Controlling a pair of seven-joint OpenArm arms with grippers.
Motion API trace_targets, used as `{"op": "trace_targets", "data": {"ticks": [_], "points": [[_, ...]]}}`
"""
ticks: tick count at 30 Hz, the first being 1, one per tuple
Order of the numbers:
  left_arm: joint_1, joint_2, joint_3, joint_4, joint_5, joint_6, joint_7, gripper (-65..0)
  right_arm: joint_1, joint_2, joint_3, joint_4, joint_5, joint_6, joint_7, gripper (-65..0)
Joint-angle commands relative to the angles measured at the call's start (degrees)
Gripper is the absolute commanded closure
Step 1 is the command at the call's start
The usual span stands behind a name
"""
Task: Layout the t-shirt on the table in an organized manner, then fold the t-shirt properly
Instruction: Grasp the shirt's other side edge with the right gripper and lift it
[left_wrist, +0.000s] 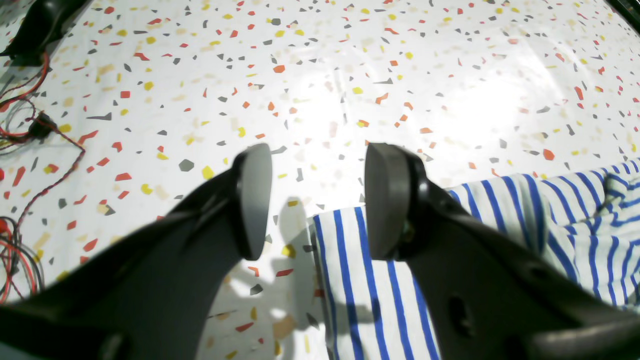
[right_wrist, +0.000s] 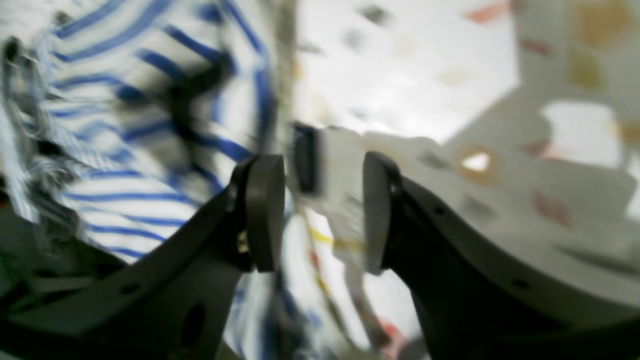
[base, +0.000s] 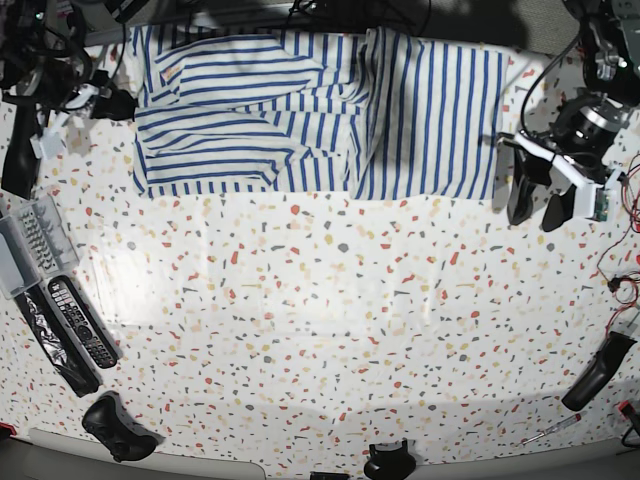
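Jaws of the left gripper (left_wrist: 312, 200) are held wide apart and empty just beside the t-shirt (base: 330, 110) edge; those of the right gripper (right_wrist: 324, 215) are likewise parted, gripping nothing, over a blurred hem. The t-shirt is found mostly flat and partly folded over along the far tabletop (base: 320, 330) edge, so the rest of the folding is judged outstanding.

This looks like a robotics lab or test bench rather than a home. A broad speckled table (base: 320, 330) fills the overhead view, with a robot arm (base: 575, 135) mounted at its edge. Loose red and black wires (left_wrist: 30, 125) trail across the surface, unhidden and untidy. Remote controls (base: 75, 320) and a game controller (base: 115, 428) lie along one side, and dark cables (base: 40, 50) bunch in the far corner.
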Motion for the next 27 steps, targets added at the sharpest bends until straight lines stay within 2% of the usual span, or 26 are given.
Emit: {"op": "trace_targets", "data": {"ticks": [1, 6, 12, 14, 18, 19, 25, 27], "points": [[-0.28, -0.52, -0.26, 0.98, -0.74, -0.02, -1.53, -27.7, 0.04, 0.33, -0.81, 0.76, 0.31, 0.32, 0.2, -25.4], [-0.28, -0.52, -0.26, 0.98, -0.72, -0.17, -1.49, -27.7, 0.04, -1.99, -6.32, 0.76, 0.15, 0.32, 0.22, -25.4], [-0.28, -0.52, -0.26, 0.98, -0.7, -0.17, -1.44, -27.7, 0.04, -3.56, -8.39, 0.76, 0.15, 0.32, 0.24, -24.8], [-0.28, -0.52, -0.26, 0.98, -0.7, -0.17, -1.29, -27.7, 0.09, -4.04, -8.39, 0.76, 0.15, 0.32, 0.24, -20.0], [-0.26, -0.52, -0.26, 0.98, -0.68, -0.2, -1.29, -27.7, 0.7, -4.28, -8.39, 0.76, 0.15, 0.32, 0.46, -2.3], [-0.26, -0.52, -0.26, 0.96, -0.68, -0.2, -1.27, -27.7, 0.83, -4.28, -8.37, 0.76, 0.13, 0.32, 0.52, 0.0], [-0.26, -0.52, -0.26, -1.73, 1.97, -0.24, -1.27, -27.7, 0.87, -3.98, -6.95, 1.55, 0.31, 0.32, 1.55, 0.0], [-0.28, -0.52, -0.26, -4.87, 2.29, -1.84, -1.38, -27.7, 1.09, -3.98, -4.57, 2.47, 0.61, 0.32, 1.7, 0.0]]}}
